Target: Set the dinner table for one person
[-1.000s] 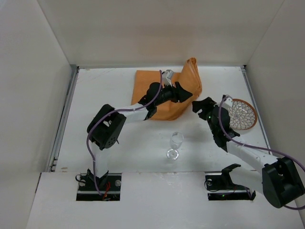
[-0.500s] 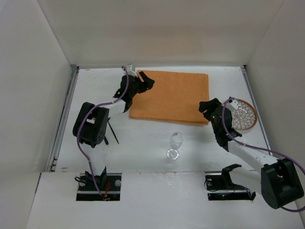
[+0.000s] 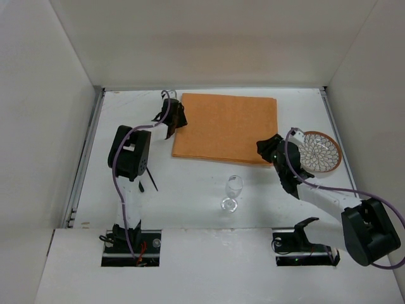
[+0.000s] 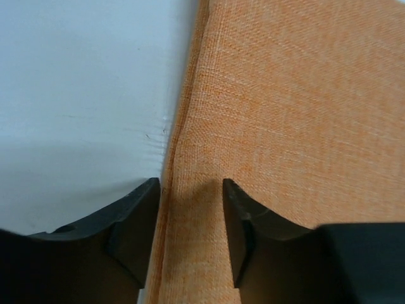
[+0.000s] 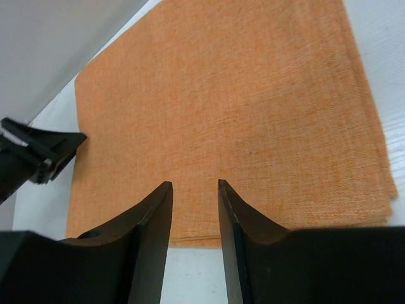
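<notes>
1. The white surface point(image 3: 190, 209) fills the floor of a white-walled enclosure, running from the arm bases at the near edge to the far wall.
2. An orange placemat point(image 3: 224, 126) lies flat on the far middle of the surface, its long sides running left to right. It looks spread out to receive the setting.
3. The left hand point(image 3: 174, 120) is at the placemat's left edge. In the left wrist view its fingers are apart, one over bare surface and one over the cloth, with the hem in the gap. They look set to pinch or nudge that edge.
4. The right hand point(image 3: 264, 147) is at the placemat's near right corner. Its fingers are a little apart above the near edge, with nothing between them.
5. A clear wine glass point(image 3: 233, 189) stands near the middle, just off the placemat's near edge.
6. A round dish point(image 3: 321, 152) with a lattice pattern lies right of the placemat.
7. A thin dark item point(image 3: 152, 183), too small to name, lies near the left arm.
8. Glass and dish look not yet placed.
</notes>
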Robot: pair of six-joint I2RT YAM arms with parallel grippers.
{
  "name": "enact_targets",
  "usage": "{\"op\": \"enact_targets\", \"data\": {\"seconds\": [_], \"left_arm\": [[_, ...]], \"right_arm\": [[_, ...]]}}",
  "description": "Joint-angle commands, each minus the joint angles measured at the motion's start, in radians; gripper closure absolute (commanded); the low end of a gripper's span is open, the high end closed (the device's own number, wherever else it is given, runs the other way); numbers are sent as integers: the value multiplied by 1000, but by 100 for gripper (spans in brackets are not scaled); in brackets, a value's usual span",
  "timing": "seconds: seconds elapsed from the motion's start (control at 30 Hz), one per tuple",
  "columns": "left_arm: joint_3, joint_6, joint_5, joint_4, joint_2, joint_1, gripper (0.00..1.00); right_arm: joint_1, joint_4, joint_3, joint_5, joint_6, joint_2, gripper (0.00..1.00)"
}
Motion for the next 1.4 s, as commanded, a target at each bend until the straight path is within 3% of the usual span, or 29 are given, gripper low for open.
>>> {"op": "enact_targets", "data": {"seconds": [0.0,0.17,0.37,0.83,1.1,1.37], "left_arm": [[96,47,-27,-67,34,4,64],[133,50,-28,-89,93,13,90],[121,-25,-82,-64,80,71,98],[43,-199,-255,-38,51,123,100],[77,-286,-289,-104,30,70,100],[78,-535,-311,-106,90,50,100]], "right_arm": [[22,76,48,-29,-27,15,62],[39,58,67,-41,-61,14,83],[64,50,82,-38,-87,21,84],[67,17,103,-47,-107,35,82],[67,15,110,-51,-110,50,81],[67,-9,110,-50,-119,26,79]]}}
